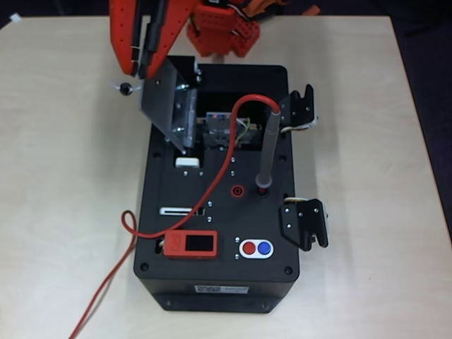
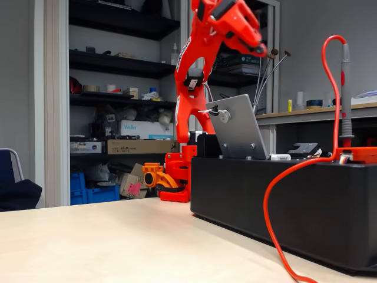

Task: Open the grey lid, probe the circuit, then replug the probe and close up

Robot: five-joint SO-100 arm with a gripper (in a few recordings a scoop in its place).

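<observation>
While one grey lid (image 1: pixel 168 106) stands raised, one probe (image 1: pixel 267 152) sits upright — gripper (image 1: pixel 140 67) above, shut and empty.

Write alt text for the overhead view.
A red robot arm's claw hovers by the top edge of the grey lid, tilted open over the circuit in a black box. The probe stands plugged in upright, red cable trailing onto the table.

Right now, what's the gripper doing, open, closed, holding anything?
Gripper: above the raised grey lid, holding nothing visible; it is closed.
</observation>
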